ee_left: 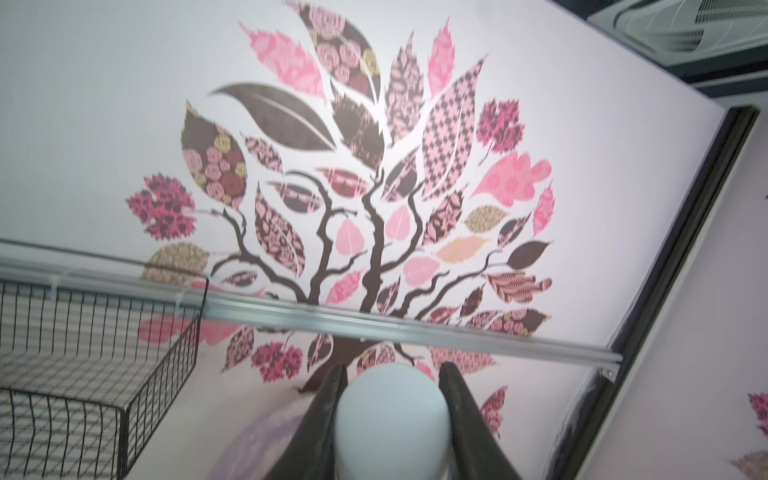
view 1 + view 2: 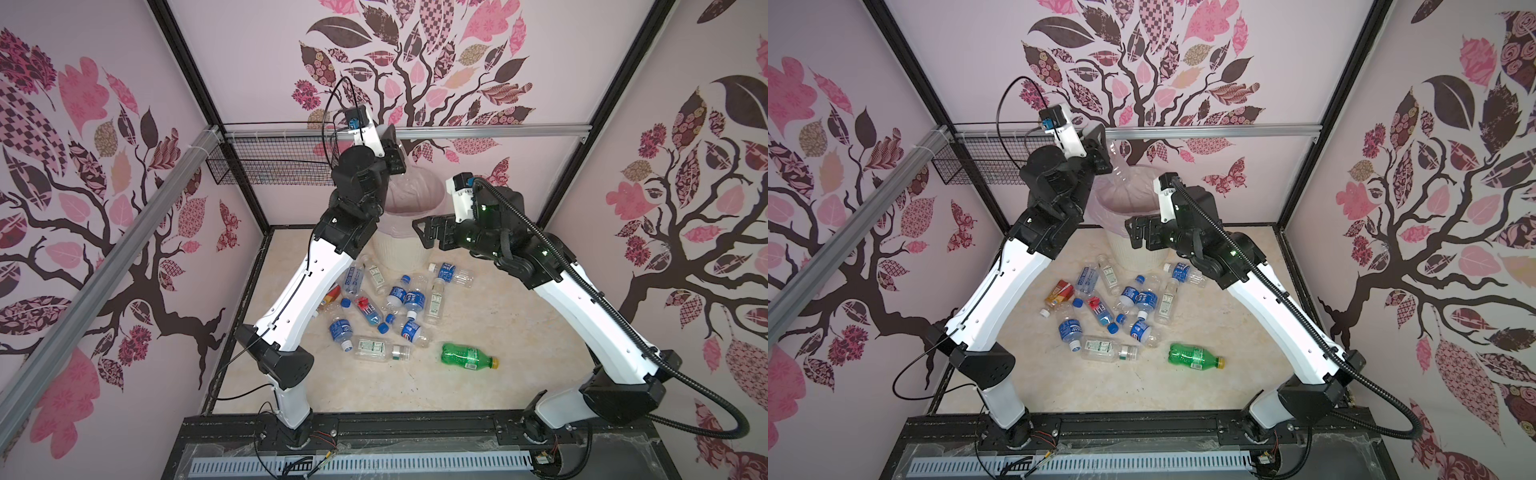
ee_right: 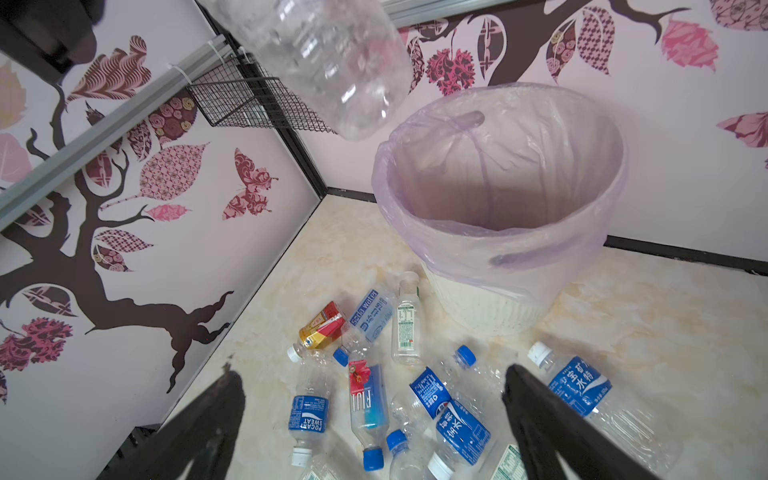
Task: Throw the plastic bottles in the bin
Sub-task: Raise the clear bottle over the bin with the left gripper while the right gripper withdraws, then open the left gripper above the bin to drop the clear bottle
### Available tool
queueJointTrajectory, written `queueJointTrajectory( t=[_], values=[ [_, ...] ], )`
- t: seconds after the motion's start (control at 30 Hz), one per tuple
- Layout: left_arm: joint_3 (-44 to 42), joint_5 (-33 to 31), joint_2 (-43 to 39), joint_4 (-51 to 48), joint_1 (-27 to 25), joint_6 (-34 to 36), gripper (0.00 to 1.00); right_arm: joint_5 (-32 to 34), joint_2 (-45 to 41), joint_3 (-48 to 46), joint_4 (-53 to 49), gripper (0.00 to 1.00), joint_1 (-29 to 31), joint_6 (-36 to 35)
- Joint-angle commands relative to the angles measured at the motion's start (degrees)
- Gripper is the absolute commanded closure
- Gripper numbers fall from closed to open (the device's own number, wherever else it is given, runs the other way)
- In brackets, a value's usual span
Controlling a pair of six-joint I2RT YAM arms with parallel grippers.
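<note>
My left gripper [image 1: 390,370] is shut on the white cap [image 1: 390,419] of a clear plastic bottle [image 2: 1121,166] [image 3: 328,62]. The bottle hangs tilted above the near left rim of the bin [image 2: 399,249] [image 2: 1133,259] [image 3: 498,311], a cream ribbed basket lined with a pale pink bag. My right gripper [image 2: 424,228] [image 2: 1133,230] [image 3: 374,376] is open and empty, high in front of the bin over the floor. Several plastic bottles [image 2: 386,307] [image 2: 1125,307] lie in a heap below it, mostly blue-labelled. A green bottle [image 2: 465,356] [image 2: 1194,355] with a yellow cap lies apart, nearer the front.
A black wire basket [image 2: 270,166] [image 1: 83,374] [image 3: 249,99] hangs on the back rail [image 2: 457,132], left of the bin. A red-and-orange labelled bottle [image 2: 1059,291] [image 3: 322,324] lies at the left of the heap, beside the left arm. Patterned walls close in three sides.
</note>
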Motion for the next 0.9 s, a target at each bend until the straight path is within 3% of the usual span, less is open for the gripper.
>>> queueJointTrajectory(
  t=[0.0,0.17,0.33,0.43,0.57,0.6,0.77,0.87],
  values=[
    [3.11,-0.29,1.09,11.84,0.21,9.32,0.78,0.48,1.83,3.03,-1.35,0.00,0.35,0.24],
    [9.45,-0.31,4.23,14.24,0.47,14.83,0.78,1.02,1.55,1.75,-1.52,0.00,0.36,-0.32],
    [9.74,-0.48,6.26,16.20,1.83,13.07,0.78,2.06,1.23,0.15,-1.56,0.00,0.35,-1.18],
    [9.12,-1.78,8.47,15.13,2.43,10.29,0.84,2.76,1.03,-0.39,-1.53,0.00,0.41,-1.71],
    [7.46,-2.91,13.55,11.22,3.44,4.98,0.79,3.87,0.55,-1.72,-1.37,0.00,0.40,-2.43],
    [7.08,-3.17,14.73,10.27,3.51,4.35,0.77,4.09,0.28,-2.02,-1.34,0.00,0.37,-2.61],
    [13.17,-6.57,22.91,-3.88,4.09,-1.76,0.45,6.27,-1.04,-3.20,-1.09,0.01,0.27,-4.39],
    [10.36,-4.25,21.92,-3.09,4.13,-2.25,0.27,6.98,-1.62,-4.24,-0.90,0.00,0.31,-4.78]
  ],
)
